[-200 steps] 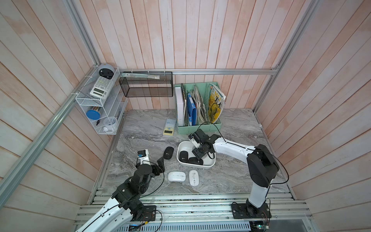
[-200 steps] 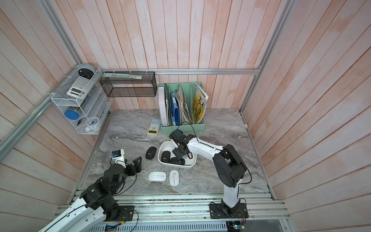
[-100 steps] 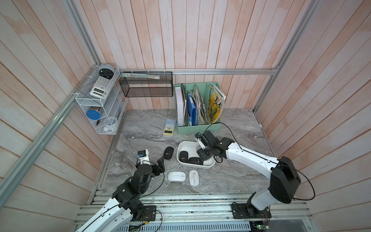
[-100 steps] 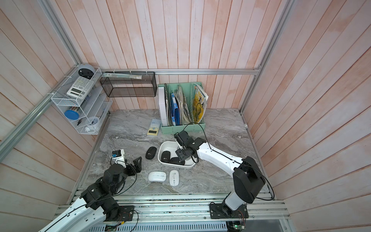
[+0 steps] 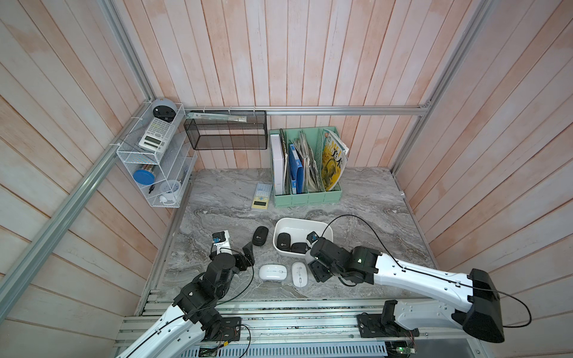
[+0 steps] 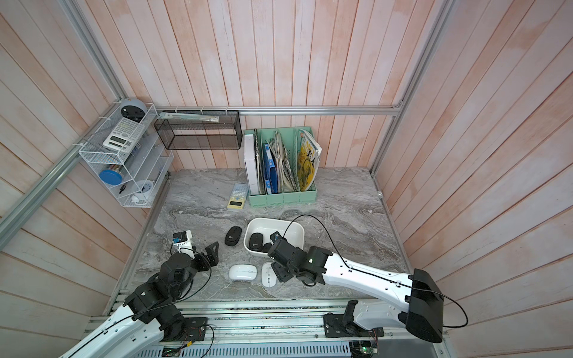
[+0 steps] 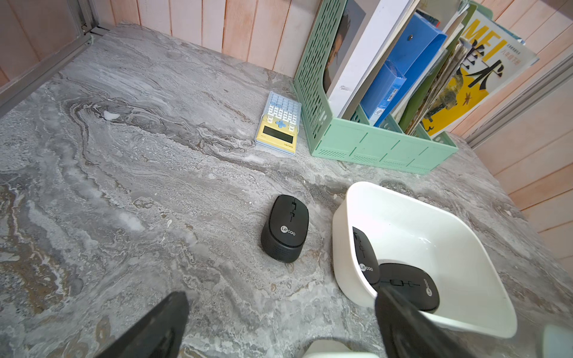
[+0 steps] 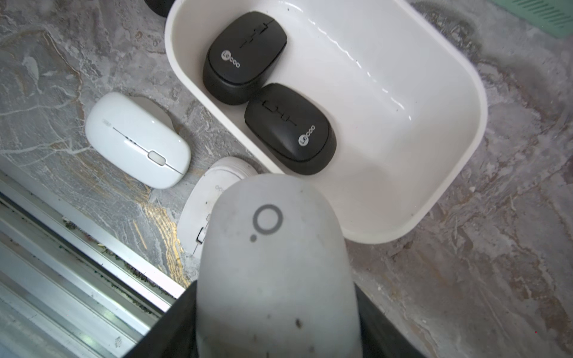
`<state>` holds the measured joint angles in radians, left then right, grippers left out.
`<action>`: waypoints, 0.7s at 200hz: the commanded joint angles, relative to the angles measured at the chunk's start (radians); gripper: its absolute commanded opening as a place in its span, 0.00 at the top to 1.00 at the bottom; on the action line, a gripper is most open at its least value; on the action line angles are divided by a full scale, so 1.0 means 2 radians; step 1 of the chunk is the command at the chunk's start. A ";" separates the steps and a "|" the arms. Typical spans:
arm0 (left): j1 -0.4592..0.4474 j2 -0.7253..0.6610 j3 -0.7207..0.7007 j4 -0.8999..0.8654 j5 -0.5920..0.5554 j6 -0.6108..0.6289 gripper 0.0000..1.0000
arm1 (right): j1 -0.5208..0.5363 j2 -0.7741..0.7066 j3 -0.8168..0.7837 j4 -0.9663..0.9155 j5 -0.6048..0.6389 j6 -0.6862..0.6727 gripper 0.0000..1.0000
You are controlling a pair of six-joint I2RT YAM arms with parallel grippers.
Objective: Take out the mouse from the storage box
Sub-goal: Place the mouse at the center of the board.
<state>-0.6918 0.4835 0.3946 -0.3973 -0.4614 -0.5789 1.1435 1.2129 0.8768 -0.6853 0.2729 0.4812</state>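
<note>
The right gripper was clamped on the pale mouse just off the storage box's 6 o'clock rim, the left gripper gaped empty at 8 o'clock, and a drop straight down risked clipping that rim or the white mouse beneath.

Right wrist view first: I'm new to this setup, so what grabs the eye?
A pale mouse fills the right wrist view, gripped in the right hand near the rim of the white storage box. Two black mice lie inside the box; two white mice sit on the marble table outside it.
</note>
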 commanded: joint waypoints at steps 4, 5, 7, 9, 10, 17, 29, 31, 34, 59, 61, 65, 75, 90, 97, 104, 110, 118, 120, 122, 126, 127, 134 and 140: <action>0.003 -0.002 -0.002 -0.006 -0.010 -0.006 0.00 | 0.016 -0.024 -0.039 0.002 0.030 0.072 0.39; 0.003 -0.002 -0.001 -0.006 -0.010 -0.006 0.00 | 0.016 -0.025 -0.041 0.003 0.030 0.074 0.39; 0.003 -0.003 -0.002 -0.005 -0.010 -0.006 0.00 | 0.016 -0.027 -0.045 0.004 0.029 0.076 0.39; 0.003 -0.003 -0.001 -0.006 -0.010 -0.006 0.00 | 0.016 -0.028 -0.049 0.007 0.029 0.079 0.39; 0.003 -0.003 -0.001 -0.006 -0.010 -0.006 0.00 | 0.016 -0.029 -0.051 0.008 0.028 0.080 0.39; 0.003 -0.002 -0.002 -0.006 -0.010 -0.006 0.00 | 0.017 -0.038 -0.064 0.014 0.026 0.088 0.39; 0.003 -0.002 -0.002 -0.006 -0.010 -0.006 0.00 | 0.017 -0.049 -0.087 0.027 0.024 0.099 0.39; 0.003 -0.003 -0.002 -0.006 -0.010 -0.006 0.00 | 0.017 -0.051 -0.090 0.028 0.024 0.101 0.39; 0.003 -0.002 -0.002 -0.006 -0.010 -0.006 0.00 | 0.016 -0.053 -0.094 0.030 0.024 0.105 0.39; 0.003 -0.003 -0.002 -0.005 -0.010 -0.005 0.00 | 0.016 -0.065 -0.127 0.051 0.030 0.123 0.39; 0.003 -0.003 -0.003 -0.004 -0.010 -0.005 0.00 | 0.016 -0.065 -0.130 0.053 0.032 0.124 0.39; 0.004 -0.003 -0.003 -0.003 -0.009 -0.005 0.00 | 0.016 -0.066 -0.135 0.057 0.036 0.130 0.39; 0.003 -0.004 -0.003 -0.003 -0.008 -0.005 0.00 | 0.016 -0.069 -0.151 0.069 0.050 0.151 0.39; 0.003 -0.005 -0.005 -0.001 -0.006 -0.003 0.00 | 0.016 -0.074 -0.169 0.082 0.078 0.177 0.39; 0.003 -0.005 -0.004 0.000 -0.004 -0.003 0.00 | 0.017 -0.077 -0.178 0.093 0.087 0.183 0.39; 0.003 -0.006 -0.005 0.000 -0.003 -0.002 0.00 | 0.016 -0.080 -0.188 0.107 0.095 0.182 0.39; 0.003 -0.006 -0.005 0.000 -0.003 -0.001 0.00 | 0.016 -0.084 -0.194 0.116 0.100 0.185 0.38; 0.003 -0.006 -0.005 0.000 -0.002 -0.001 0.00 | 0.014 -0.087 -0.200 0.124 0.102 0.188 0.37; 0.003 -0.006 -0.005 0.001 -0.002 -0.001 0.00 | 0.013 -0.088 -0.201 0.126 0.102 0.188 0.37; 0.003 -0.007 -0.006 0.001 -0.002 -0.001 0.00 | 0.012 -0.088 -0.202 0.128 0.102 0.187 0.37; 0.003 -0.006 -0.006 0.001 -0.001 -0.001 0.00 | 0.011 -0.089 -0.204 0.132 0.103 0.187 0.37; 0.003 -0.006 -0.006 0.001 -0.001 -0.001 0.00 | 0.010 -0.089 -0.205 0.133 0.102 0.187 0.37; 0.003 -0.006 -0.006 0.002 -0.001 0.000 0.00 | 0.008 -0.090 -0.207 0.138 0.102 0.186 0.36; 0.003 -0.006 -0.006 0.002 -0.002 -0.001 0.00 | 0.005 -0.088 -0.208 0.142 0.099 0.185 0.35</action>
<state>-0.6899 0.4801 0.3943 -0.4042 -0.4683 -0.5869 1.1683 1.0504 0.4702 -0.4877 0.4183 0.8192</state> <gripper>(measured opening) 0.998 0.696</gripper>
